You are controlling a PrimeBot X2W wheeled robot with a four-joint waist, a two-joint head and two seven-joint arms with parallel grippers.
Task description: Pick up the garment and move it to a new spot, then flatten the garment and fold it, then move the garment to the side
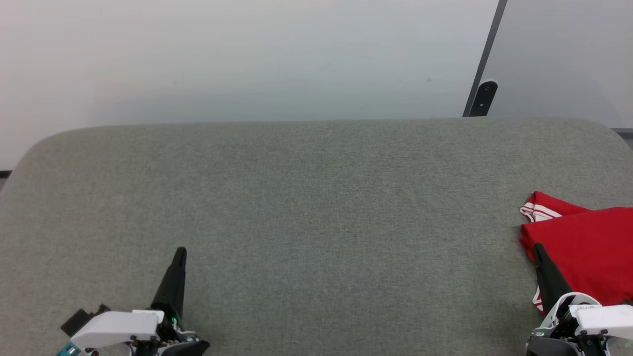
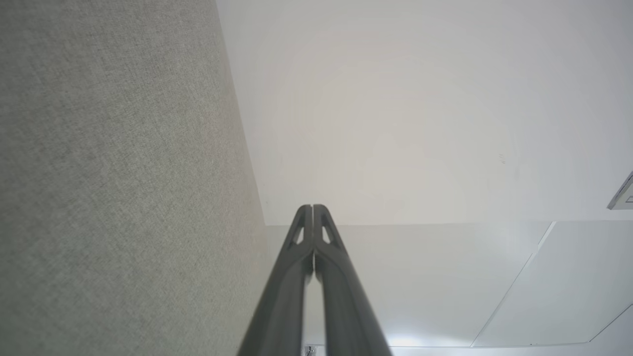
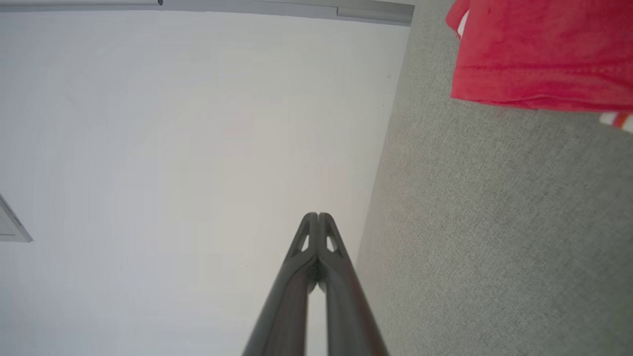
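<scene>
The red garment (image 1: 588, 249) lies folded at the right edge of the grey fabric table (image 1: 316, 212), with a bit of white-and-red striped trim showing at its upper left corner. In the right wrist view the garment (image 3: 539, 59) sits at the top right. My right gripper (image 1: 537, 248) is shut at the lower right, its dark fingers standing over the garment's left edge, with nothing held; its tips (image 3: 318, 215) meet. At the lower left my left gripper (image 1: 181, 251) is shut and empty above bare table, tips (image 2: 312, 206) pressed together.
A pale wall rises behind the table's far edge. A dark post with a small black mount (image 1: 483, 98) stands at the back right. The table's rounded corners show at far left and far right.
</scene>
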